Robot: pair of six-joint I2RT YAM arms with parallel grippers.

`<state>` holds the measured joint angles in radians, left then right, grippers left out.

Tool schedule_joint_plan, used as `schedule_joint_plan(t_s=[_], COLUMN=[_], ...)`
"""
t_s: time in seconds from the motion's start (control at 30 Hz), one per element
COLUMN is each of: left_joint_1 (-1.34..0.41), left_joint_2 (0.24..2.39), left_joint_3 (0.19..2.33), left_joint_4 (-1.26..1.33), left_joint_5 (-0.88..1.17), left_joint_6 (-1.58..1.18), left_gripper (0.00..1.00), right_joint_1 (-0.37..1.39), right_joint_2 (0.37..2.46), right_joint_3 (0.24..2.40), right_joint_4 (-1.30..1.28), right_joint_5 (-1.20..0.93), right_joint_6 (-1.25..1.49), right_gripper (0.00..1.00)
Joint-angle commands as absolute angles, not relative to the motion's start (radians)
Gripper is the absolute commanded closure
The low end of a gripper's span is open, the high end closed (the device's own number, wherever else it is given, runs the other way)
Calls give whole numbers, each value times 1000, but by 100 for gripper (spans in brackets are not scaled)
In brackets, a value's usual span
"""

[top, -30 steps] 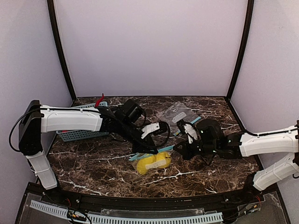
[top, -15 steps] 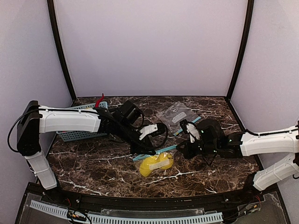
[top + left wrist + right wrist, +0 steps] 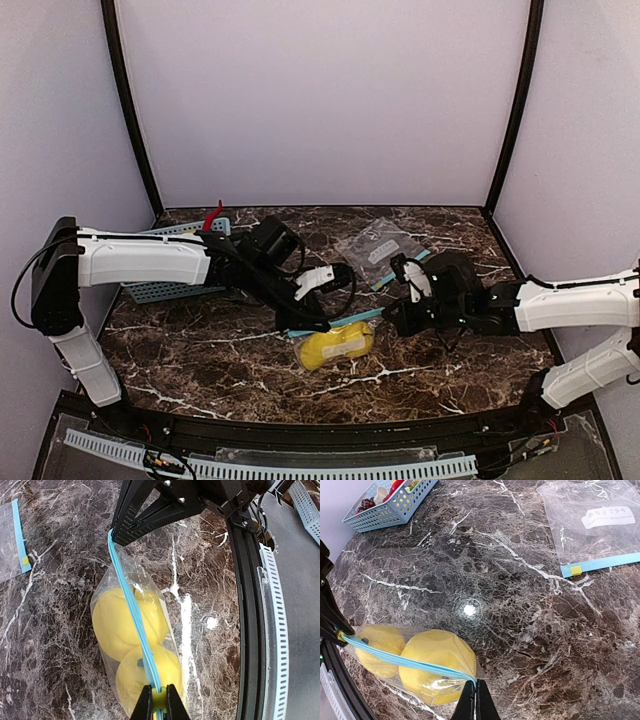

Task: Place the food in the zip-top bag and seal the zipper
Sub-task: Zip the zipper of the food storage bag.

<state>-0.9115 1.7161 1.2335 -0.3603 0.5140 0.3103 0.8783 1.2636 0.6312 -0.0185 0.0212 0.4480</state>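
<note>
Left pincer pinched tight on one end of the zipper, right pincer on the other. Both lemons sit inside the zip-top bag on desk.

Bare tabletop front-left; basket, spare bag at back, stretched zip-top bag mid-table.

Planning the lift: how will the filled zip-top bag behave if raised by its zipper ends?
Likely saggy: thin clear zip-top bag, two lemons weighing it. The narrow zipper, pinched by the left gripper and right gripper, may bow or slip. Set down, the round lemons might roll.
</note>
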Motion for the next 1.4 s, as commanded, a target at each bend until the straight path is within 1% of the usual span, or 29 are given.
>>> schedule_joint_plan(t_s=[0.0, 1.37], left_joint_1=[-906, -875], left_joint_2=[1658, 1563], left_joint_3=[1201, 1114], left_joint_4=[-480, -496], left_joint_5=[529, 460], left_joint_6=[317, 313], left_gripper=[99, 99], right_joint_1=[829, 759], right_joint_2=[1253, 1222], right_joint_3=[640, 632], right_joint_4=[-104, -150], right_joint_5=[149, 128], right_joint_6=[464, 459], right_gripper=[100, 100])
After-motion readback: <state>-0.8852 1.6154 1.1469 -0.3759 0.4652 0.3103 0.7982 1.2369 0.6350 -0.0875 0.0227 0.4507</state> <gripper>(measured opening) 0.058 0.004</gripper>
